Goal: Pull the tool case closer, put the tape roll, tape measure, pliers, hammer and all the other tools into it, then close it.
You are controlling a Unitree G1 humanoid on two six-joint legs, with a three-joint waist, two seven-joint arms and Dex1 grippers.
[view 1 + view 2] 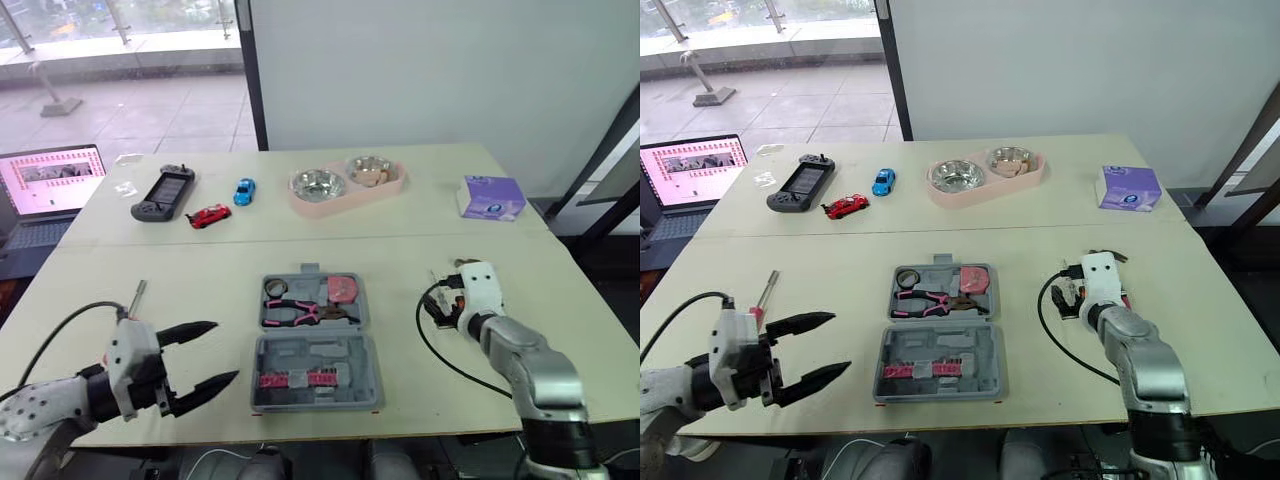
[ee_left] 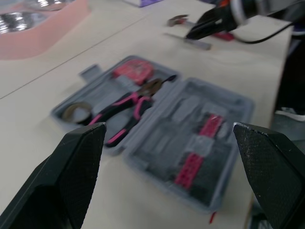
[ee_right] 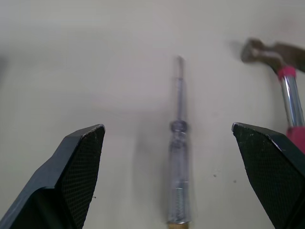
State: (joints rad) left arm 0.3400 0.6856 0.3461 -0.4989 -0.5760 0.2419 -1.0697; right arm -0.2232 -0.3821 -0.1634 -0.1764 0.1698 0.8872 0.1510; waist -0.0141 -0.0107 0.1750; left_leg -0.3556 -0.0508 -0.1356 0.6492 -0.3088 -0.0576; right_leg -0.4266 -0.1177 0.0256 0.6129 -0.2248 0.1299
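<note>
Now left pincer (image 1: 226,350) released beside open tool case (image 1: 318,372); right pincer (image 3: 167,128) released over screwdriver (image 3: 178,157), hammer (image 3: 286,81) near.

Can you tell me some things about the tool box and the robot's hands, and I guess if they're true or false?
The tool case is open. True.
The pliers lie outside the case. False: they lie inside it.
The right hand is open over a clear screwdriver. True.
The left hand holds the hammer. False: it is open and empty; the hammer lies beside the screwdriver.
</note>
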